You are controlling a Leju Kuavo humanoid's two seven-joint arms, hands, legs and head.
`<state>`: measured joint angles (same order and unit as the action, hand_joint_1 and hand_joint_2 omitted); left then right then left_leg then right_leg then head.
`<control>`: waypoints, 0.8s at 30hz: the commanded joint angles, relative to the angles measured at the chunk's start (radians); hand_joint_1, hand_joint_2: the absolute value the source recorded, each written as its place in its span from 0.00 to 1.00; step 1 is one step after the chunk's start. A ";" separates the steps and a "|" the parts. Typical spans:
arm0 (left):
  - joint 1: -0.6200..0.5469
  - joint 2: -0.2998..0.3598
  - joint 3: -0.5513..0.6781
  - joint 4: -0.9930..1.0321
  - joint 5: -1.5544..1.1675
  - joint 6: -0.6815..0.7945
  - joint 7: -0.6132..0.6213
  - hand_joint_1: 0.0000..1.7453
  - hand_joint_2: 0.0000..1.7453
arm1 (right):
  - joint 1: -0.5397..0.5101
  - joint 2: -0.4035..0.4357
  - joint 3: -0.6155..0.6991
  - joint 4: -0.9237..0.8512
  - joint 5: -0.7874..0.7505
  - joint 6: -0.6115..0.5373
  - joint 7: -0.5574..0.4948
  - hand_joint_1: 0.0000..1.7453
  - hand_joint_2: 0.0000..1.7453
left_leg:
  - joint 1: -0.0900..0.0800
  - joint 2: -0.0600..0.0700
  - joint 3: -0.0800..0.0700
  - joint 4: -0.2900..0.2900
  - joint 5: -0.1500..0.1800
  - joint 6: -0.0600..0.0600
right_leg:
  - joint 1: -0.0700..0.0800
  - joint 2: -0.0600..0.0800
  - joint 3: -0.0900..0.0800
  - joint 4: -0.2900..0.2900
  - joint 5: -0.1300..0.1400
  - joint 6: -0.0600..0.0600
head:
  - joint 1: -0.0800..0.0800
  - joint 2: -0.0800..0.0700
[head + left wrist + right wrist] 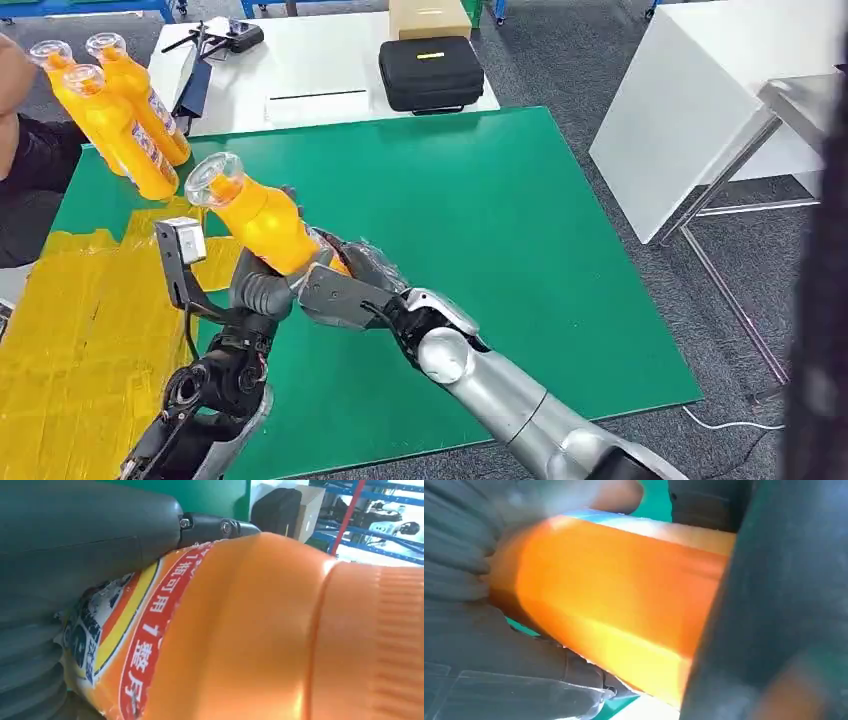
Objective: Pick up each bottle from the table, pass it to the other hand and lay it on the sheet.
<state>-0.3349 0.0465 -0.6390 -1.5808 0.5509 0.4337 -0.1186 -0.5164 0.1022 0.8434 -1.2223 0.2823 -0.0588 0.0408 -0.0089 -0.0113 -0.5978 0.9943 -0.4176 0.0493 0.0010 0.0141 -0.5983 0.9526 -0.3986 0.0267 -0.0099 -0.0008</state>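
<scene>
An orange bottle (pixel 258 213) with a clear cap is held tilted above the green table (pixel 480 230), cap pointing up and to the left. My left hand (pixel 262 290) grips its lower body from the left, and my right hand (pixel 345 285) wraps its base from the right. The left wrist view shows the bottle (pixel 260 630) with its label under my left hand (pixel 75 545). The right wrist view has the bottle (pixel 614 595) inside my right hand (pixel 484 630). The yellow sheet (pixel 70 340) lies on the table's left part. Three more orange bottles (pixel 120 115) are at the far left corner.
A person (pixel 25 150) is at the left edge beside the three bottles. Behind the green table a white table (pixel 310 75) carries a black case (pixel 430 72), a cardboard box (pixel 428 15) and a controller (pixel 215 40). Another white table (pixel 700 110) stands to the right.
</scene>
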 commanded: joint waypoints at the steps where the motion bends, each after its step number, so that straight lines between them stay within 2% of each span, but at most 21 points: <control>1: -0.067 -0.012 0.016 0.043 0.003 0.011 0.004 0.00 1.00 | -0.016 0.008 0.174 0.034 0.017 0.055 -0.027 1.00 1.00 | 0.001 0.000 0.001 0.000 -0.001 -0.002 | 0.001 -0.001 0.001 0.000 -0.001 0.000 | 0.000 0.000; 3: -0.068 -0.012 0.015 0.041 0.005 0.016 0.000 0.00 1.00 | -0.022 0.012 0.195 0.044 0.017 0.057 -0.028 1.00 1.00 | 0.001 0.001 0.002 0.001 -0.001 -0.003 | 0.001 -0.001 0.003 0.001 -0.001 -0.001 | 0.000 0.000; 4: -0.067 -0.010 0.014 0.042 0.007 0.021 -0.003 0.05 1.00 | -0.025 0.011 0.208 0.051 0.016 0.058 -0.028 1.00 1.00 | 0.001 0.001 0.002 0.000 -0.001 -0.002 | 0.001 0.000 0.002 0.000 -0.001 -0.001 | 0.000 0.000; 5: -0.064 -0.010 0.016 0.042 0.011 0.024 -0.008 0.87 1.00 | -0.028 0.011 0.217 0.058 0.016 0.059 -0.028 1.00 1.00 | 0.001 0.001 0.003 0.001 -0.002 -0.004 | 0.001 -0.001 0.003 0.001 -0.002 -0.001 | 0.000 0.000; 6: -0.064 -0.009 0.015 0.042 0.011 0.024 -0.010 1.00 1.00 | -0.028 0.011 0.219 0.060 0.015 0.059 -0.029 1.00 1.00 | 0.001 0.000 0.003 0.000 -0.002 -0.003 | 0.001 -0.001 0.003 0.000 -0.002 -0.001 | 0.000 0.000; 8: -0.062 -0.005 0.015 0.039 0.016 0.028 -0.025 1.00 1.00 | -0.034 0.010 0.228 0.066 0.013 0.052 -0.035 1.00 1.00 | 0.000 0.001 0.007 0.001 -0.004 -0.006 | 0.000 -0.002 0.006 0.003 -0.005 -0.001 | 0.000 0.000; 13: -0.063 -0.005 0.016 0.038 0.017 0.028 -0.027 1.00 1.00 | -0.034 0.010 0.228 0.066 0.013 0.052 -0.035 1.00 1.00 | 0.001 0.000 0.002 0.000 -0.001 -0.002 | 0.001 -0.002 0.002 0.000 -0.001 0.000 | 0.000 0.000; 15: -0.061 -0.004 0.018 0.035 0.020 0.032 -0.032 1.00 1.00 | -0.036 0.007 0.231 0.064 0.013 0.051 -0.035 1.00 1.00 | 0.001 -0.001 0.005 0.001 -0.003 -0.005 | 0.001 -0.003 0.005 0.002 -0.004 -0.001 | 0.000 0.000; 16: -0.059 -0.002 0.019 0.034 0.021 0.034 -0.035 1.00 1.00 | -0.035 0.007 0.230 0.066 0.011 0.050 -0.035 1.00 1.00 | 0.001 -0.001 0.002 0.000 -0.001 -0.003 | 0.001 -0.002 0.002 0.000 -0.001 -0.001 | -0.001 0.000; 22: -0.056 0.002 0.019 0.033 0.025 0.036 -0.038 1.00 1.00 | -0.034 0.005 0.230 0.073 0.008 0.045 -0.034 1.00 1.00 | 0.001 -0.001 0.002 0.000 -0.001 -0.002 | 0.001 -0.002 0.002 0.000 -0.001 0.000 | 0.000 0.000; 23: -0.056 0.002 0.019 0.033 0.025 0.036 -0.038 1.00 1.00 | -0.034 0.005 0.230 0.073 0.008 0.045 -0.034 1.00 1.00 | 0.001 -0.001 0.006 0.001 -0.003 -0.005 | 0.001 -0.004 0.006 0.002 -0.004 -0.001 | 0.000 0.000; 24: -0.056 0.002 0.019 0.033 0.025 0.036 -0.038 1.00 1.00 | -0.034 0.005 0.230 0.073 0.008 0.045 -0.034 1.00 1.00 | 0.001 -0.001 0.003 0.000 -0.001 -0.003 | 0.001 -0.002 0.003 0.001 -0.002 -0.001 | 0.000 0.000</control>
<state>-0.2970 0.0473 -0.6214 -1.5915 0.5715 0.4650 -0.1652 -0.5659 0.1022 0.9186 -1.1738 0.2819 -0.0580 0.0301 -0.0089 -0.0113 -0.5978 0.9943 -0.4176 0.0492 0.0010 0.0141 -0.5985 0.9526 -0.3986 0.0267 -0.0103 -0.0008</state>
